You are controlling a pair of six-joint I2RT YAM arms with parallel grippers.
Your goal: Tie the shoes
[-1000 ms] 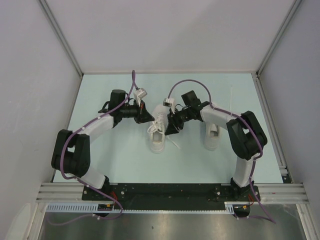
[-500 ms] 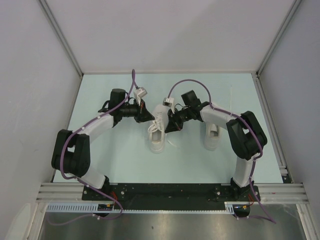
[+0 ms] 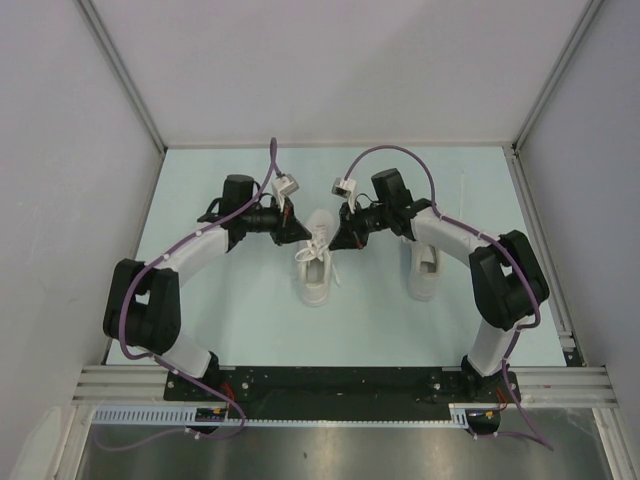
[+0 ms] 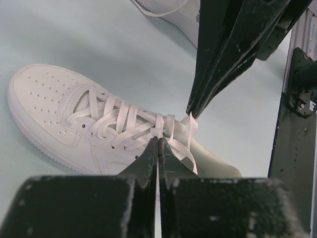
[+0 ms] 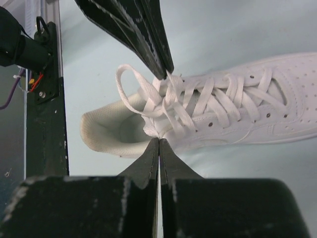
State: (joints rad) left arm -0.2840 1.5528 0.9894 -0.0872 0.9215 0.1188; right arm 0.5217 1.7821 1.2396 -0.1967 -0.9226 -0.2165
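Two white shoes lie on the pale table. The middle shoe [image 3: 317,272] has its laces [image 5: 171,106] bunched near the tongue. The other shoe [image 3: 424,268] lies to its right, partly under the right arm. My left gripper [image 4: 157,142] is shut, its tips pinching a lace strand at the top eyelets. My right gripper [image 5: 159,141] is shut on a lace strand on the opposite side of the same shoe [image 5: 247,116]. A lace loop [image 5: 130,85] hangs by the left gripper's fingers [image 5: 156,57]. In the top view both grippers' tips are apart, on either side of the middle shoe's laces.
Grey walls enclose the table [image 3: 220,310] at the back and both sides. A black base rail [image 3: 330,380] runs along the near edge. The second shoe's edge [image 4: 171,11] shows at the top of the left wrist view.
My right gripper has shut on a lace and lifted a little. The loose lace end beside the middle shoe has lifted off the table. The left arm hardly moved.
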